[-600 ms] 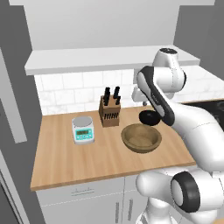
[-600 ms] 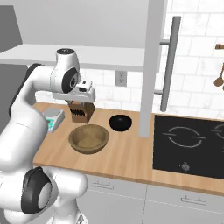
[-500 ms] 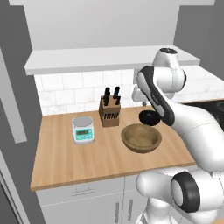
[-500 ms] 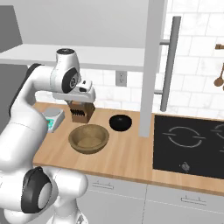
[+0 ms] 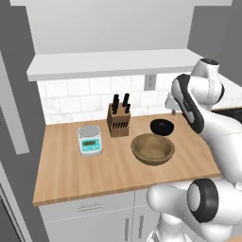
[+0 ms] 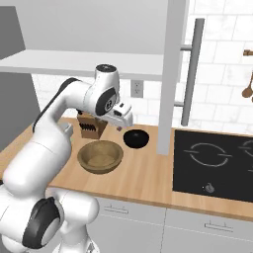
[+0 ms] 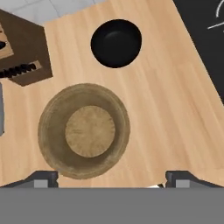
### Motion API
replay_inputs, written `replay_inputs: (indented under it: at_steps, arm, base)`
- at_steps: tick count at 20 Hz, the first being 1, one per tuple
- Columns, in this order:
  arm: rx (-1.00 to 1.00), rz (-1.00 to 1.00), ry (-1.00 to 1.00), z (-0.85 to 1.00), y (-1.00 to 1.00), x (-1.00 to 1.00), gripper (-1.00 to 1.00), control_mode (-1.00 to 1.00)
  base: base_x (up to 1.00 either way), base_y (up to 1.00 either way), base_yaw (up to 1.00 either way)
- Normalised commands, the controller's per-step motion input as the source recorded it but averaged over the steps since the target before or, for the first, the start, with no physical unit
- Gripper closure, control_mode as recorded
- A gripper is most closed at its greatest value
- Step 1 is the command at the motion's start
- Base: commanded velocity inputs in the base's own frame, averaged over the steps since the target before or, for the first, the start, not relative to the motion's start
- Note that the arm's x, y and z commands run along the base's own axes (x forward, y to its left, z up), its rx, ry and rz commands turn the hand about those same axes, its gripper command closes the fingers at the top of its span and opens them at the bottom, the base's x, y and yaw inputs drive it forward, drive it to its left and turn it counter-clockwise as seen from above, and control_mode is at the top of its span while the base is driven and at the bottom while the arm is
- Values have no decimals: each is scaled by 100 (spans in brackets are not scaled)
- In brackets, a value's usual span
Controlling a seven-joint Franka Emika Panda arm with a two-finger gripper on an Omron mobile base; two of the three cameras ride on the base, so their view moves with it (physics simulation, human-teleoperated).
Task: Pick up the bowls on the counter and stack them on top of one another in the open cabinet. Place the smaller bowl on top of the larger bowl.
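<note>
While the claw (image 6: 120,127) hangs empty above the tabletop (image 5: 71,170) with its fingers spread wide, the larger bowl (image 5: 152,148) sits nearest the front edge. Just behind it, apart, rests the smaller bowl (image 5: 162,126). Farther back stands the knife block (image 5: 118,121), beneath the open cabinet (image 5: 113,63).
</note>
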Motion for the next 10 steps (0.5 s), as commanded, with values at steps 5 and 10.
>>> replay_inputs:
  at_steps: [5, 10]
  arm:
    - [7, -14, 0, -37, -82, 15, -100, -100]
    - [2, -4, 0, -58, -19, 28, -100, -100]
  base:
    - [0, 0, 0]
    - [0, 0, 0]
